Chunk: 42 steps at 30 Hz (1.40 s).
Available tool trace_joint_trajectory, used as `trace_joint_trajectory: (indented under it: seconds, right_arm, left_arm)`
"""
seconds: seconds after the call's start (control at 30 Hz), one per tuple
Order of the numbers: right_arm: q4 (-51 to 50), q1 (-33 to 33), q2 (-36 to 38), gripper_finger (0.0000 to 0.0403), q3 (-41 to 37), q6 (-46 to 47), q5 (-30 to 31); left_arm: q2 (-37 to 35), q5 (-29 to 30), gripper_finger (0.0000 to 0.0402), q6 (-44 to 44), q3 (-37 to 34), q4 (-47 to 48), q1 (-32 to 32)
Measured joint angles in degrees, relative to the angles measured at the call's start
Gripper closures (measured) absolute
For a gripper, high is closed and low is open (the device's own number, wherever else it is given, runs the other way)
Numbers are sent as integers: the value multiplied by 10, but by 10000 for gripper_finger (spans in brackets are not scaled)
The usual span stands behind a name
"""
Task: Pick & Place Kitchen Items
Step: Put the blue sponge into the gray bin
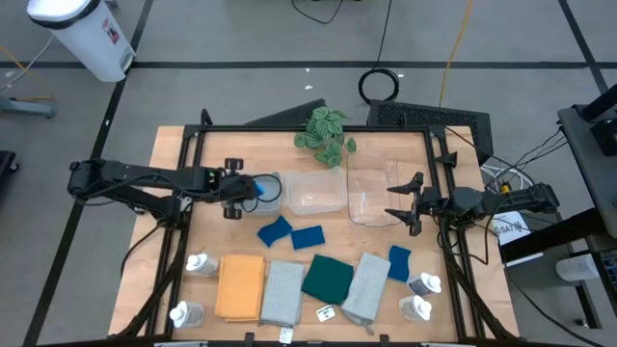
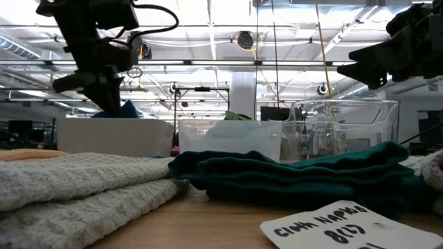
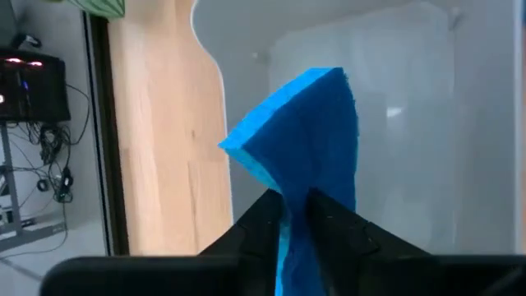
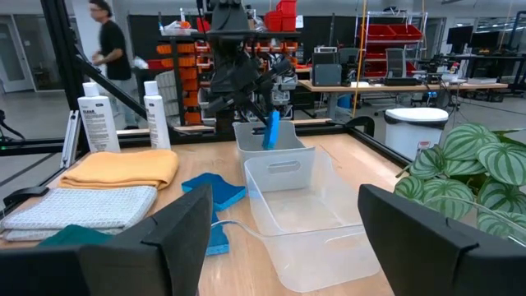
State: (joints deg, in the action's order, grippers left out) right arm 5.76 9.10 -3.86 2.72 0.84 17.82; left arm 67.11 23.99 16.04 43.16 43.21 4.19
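The left gripper point(image 3: 294, 215) pinches a small blue rectangular sponge point(image 3: 304, 131) between its fingertips above an opaque grey plastic bin point(image 1: 267, 190); releasing off-centre could drop it outside, while the right gripper point(image 1: 403, 203) waits spread apart.

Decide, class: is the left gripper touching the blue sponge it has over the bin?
Touching. In the left wrist view the left gripper has both dark fingers pressed against the blue sponge, with no gap showing, above the opaque grey bin.
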Motion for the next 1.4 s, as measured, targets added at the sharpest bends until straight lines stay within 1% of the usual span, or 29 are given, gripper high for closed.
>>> trace_joint_trajectory:
  seconds: [0.27,0.4,0.47,0.57,0.7,0.77,0.83,1.0,1.07,1.13,1.23,1.33,1.4]
  right_arm:
    - [0,0,0,124,0,0,0]
    - [0,0,0,124,0,0,0]
    - [0,0,0,124,0,0,0]
    - [0,0,0,124,0,0,0]
    - [0,0,0,124,0,0,0]
    - [0,0,0,124,0,0,0]
    - [0,0,0,124,0,0,0]
    - [0,0,0,124,0,0,0]
    - [0,0,0,124,0,0,0]
    - [0,0,0,124,0,0,0]
    - [0,0,0,124,0,0,0]
    - [0,0,0,124,0,0,0]
    - [0,0,0,124,0,0,0]
  left_arm:
    - [0,0,283,-3,0,-5,0]
    - [0,6,259,-21,0,-27,0]
    - [0,0,251,-36,1,-39,0]
    - [0,-14,242,-50,15,-45,-3]
    - [0,-16,236,-75,44,-44,-14]
    - [0,-18,236,-100,60,-46,-20]
    - [0,-27,236,-144,70,-56,-25]
    - [0,-38,235,-260,70,-141,-33]
    - [1,-62,236,-280,70,-163,-37]
    - [8,-89,235,-281,69,-185,-51]
    - [18,-92,224,-271,67,-199,-87]
    - [36,-91,194,-272,67,-208,-116]
    - [53,-90,168,-291,67,-203,-131]
